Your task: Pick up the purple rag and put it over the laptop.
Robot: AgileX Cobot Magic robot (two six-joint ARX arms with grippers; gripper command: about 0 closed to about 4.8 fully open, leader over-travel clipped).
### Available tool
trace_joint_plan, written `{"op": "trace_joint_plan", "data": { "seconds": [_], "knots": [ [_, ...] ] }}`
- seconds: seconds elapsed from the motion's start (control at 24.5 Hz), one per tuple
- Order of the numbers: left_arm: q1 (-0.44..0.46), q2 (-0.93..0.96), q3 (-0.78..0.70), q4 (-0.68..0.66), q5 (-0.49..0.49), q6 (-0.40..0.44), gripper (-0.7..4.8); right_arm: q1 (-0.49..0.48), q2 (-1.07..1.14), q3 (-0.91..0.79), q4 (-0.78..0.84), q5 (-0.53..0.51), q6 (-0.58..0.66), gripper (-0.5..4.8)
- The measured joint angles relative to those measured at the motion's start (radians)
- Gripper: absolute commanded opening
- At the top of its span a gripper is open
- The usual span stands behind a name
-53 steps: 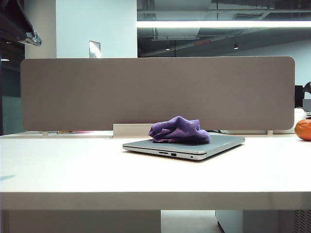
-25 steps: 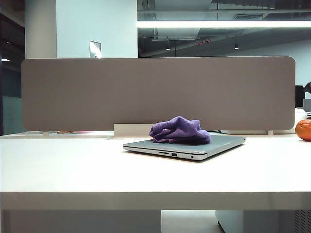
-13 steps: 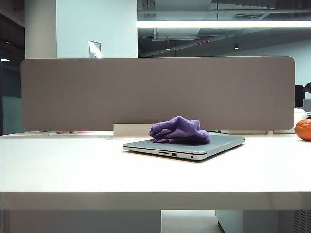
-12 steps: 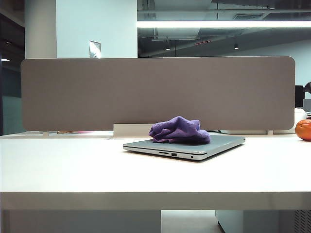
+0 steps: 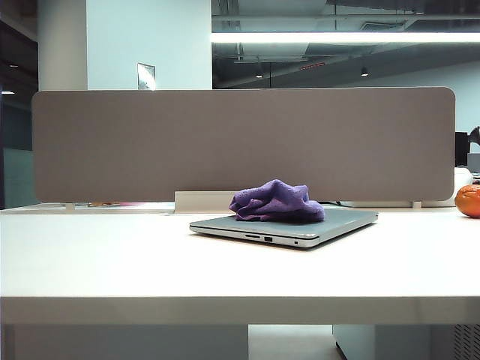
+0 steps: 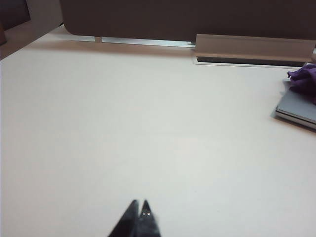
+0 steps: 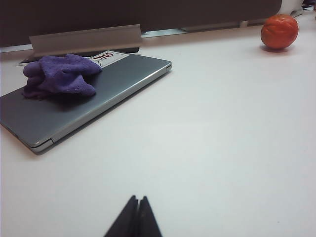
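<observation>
The purple rag point(image 7: 60, 75) lies bunched on the laptop point(image 7: 74, 106) lid, so I judge the placing done; next I need only stay clear. My left end effector point(image 6: 139, 207) and right end effector point(image 7: 137, 201) are both clenched, grasping nothing, low over bare bench point(image 5: 112, 255), well apart from the laptop.

A grey partition panel point(image 5: 244, 144) is standing along the far edge of a white bench point(image 5: 112, 262), a pale cable tray point(image 5: 204, 201) lying at its foot. Above the panel, a fluorescent strip point(image 5: 345, 37) is glowing under a dark ceiling beside a white pillar point(image 5: 148, 41).
</observation>
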Motion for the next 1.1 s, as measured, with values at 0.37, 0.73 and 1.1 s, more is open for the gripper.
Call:
{"op": "trace_joint_plan", "data": {
  "seconds": [0.37, 0.73, 1.1],
  "knots": [
    [0.000, 0.000, 0.000, 0.000, 0.000, 0.011, -0.06, 0.000, 0.000, 0.000, 0.000, 0.000, 0.000, 0.22],
    [0.000, 0.000, 0.000, 0.000, 0.000, 0.011, -0.06, 0.000, 0.000, 0.000, 0.000, 0.000, 0.000, 0.22],
    [0.000, 0.000, 0.000, 0.000, 0.000, 0.011, -0.06, 0.000, 0.000, 0.000, 0.000, 0.000, 0.000, 0.22]
  ]
}}
